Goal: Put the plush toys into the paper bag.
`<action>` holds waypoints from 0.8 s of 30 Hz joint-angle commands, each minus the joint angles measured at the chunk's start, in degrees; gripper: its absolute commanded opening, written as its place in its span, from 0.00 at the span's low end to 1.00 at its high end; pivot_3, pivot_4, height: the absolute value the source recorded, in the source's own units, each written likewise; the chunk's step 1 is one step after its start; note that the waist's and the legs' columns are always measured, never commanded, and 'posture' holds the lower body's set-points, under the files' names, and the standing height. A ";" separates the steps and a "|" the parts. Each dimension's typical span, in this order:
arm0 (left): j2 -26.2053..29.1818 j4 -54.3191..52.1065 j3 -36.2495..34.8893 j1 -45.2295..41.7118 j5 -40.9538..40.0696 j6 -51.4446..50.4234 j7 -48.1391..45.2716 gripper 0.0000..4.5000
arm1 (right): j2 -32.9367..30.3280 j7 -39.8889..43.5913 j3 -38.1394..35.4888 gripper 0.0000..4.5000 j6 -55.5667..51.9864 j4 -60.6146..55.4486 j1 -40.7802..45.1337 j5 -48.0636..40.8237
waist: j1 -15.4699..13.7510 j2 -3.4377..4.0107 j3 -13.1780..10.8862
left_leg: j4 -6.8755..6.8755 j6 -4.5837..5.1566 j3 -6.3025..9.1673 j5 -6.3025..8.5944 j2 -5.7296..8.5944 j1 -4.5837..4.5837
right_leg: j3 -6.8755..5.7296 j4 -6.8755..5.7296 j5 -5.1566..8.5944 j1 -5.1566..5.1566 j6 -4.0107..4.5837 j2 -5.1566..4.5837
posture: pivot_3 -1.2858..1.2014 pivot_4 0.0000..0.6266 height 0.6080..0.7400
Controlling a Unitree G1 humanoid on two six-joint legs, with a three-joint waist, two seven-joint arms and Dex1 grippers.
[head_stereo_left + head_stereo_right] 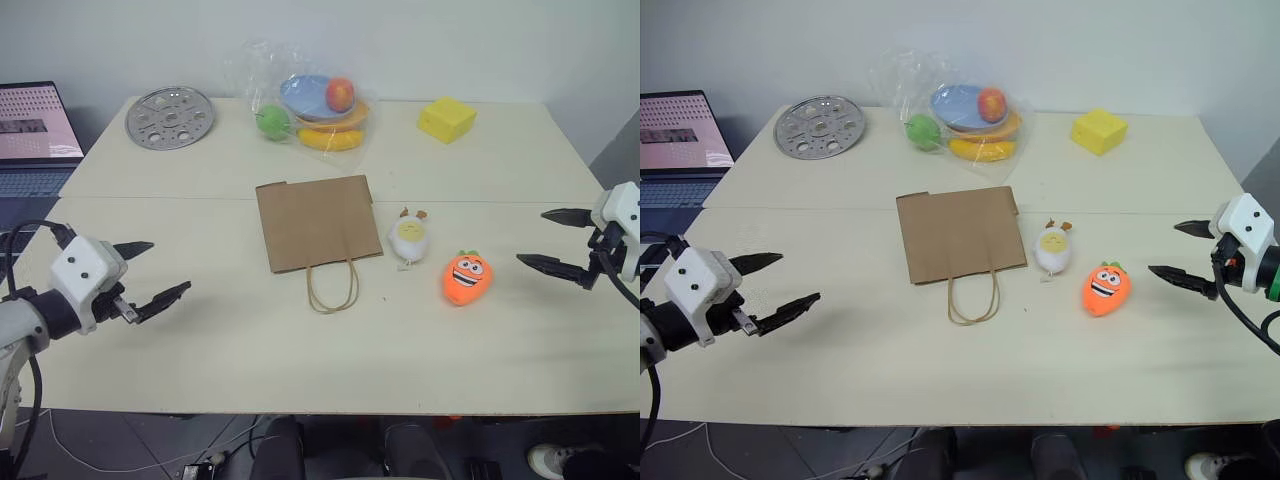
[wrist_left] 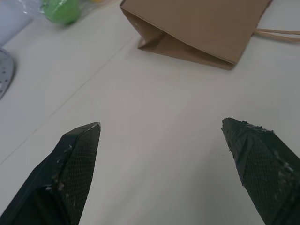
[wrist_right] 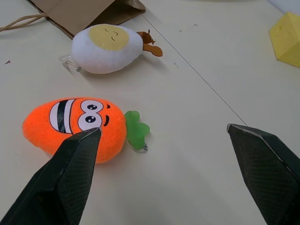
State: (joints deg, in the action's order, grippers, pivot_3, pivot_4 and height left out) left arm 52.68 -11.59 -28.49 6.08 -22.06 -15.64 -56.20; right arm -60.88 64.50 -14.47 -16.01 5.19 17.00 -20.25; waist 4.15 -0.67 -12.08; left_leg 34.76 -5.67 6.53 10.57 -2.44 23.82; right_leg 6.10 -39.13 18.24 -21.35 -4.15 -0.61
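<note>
Two plush toys on the table (image 1: 200, 350), both outside the bag: an egg toy (image 1: 410, 238), white with a yellow patch and small brown ears, just beside the bag's right edge, and an orange carrot toy (image 1: 467, 277) with a grin and a green tuft, near it on the right, apart from it

One brown paper bag (image 1: 317, 221) flat in the middle of the table, mouth and its cord handles (image 1: 332, 289) toward the near edge

Likely light and squashy, both toys; easy to pinch across the belly, with little to break and little risk of slipping out of textured pads. Best hold probably across the carrot's orange body rather than the thin green tuft, and across the egg's white sides rather than the ears

Bag probably thin, light and prone to sliding or staying shut; lying flat, mouth hard to enter without lifting a handle or the upper edge

Left gripper (image 1: 148, 272) spread wide, empty, above bare table well left of the bag. Right gripper (image 1: 554, 240) equally wide, empty, off to the right of the carrot, pointing toward it

Further back: one round perforated metal plate (image 1: 170, 118), one clear plastic bag (image 1: 305, 100) of toy fruit, one yellow block (image 1: 446, 119), one laptop (image 1: 35, 135) at the left
</note>
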 commanded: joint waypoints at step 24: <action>-11.75 5.73 33.54 -15.73 17.74 30.46 -0.98 0.98 | 6.07 -8.05 2.90 1.00 -19.19 -42.68 -8.24 -16.90 | -1.13 -0.08 0.08 | 0.19 0.00 -0.15 0.00 -0.04 0.01 | 0.39 0.04 -0.16 0.01 -0.20 0.20 | 0.52 0.24 1.00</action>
State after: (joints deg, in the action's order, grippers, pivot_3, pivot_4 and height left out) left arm 41.06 -6.51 5.25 -8.85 -4.70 12.50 -57.84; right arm -54.96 57.58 -10.63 -34.71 -35.68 8.34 -35.96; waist 3.02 -0.75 -11.99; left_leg 34.96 -5.66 6.35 10.57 -2.48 23.83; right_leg 6.53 -39.08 18.07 -21.35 -4.36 -0.42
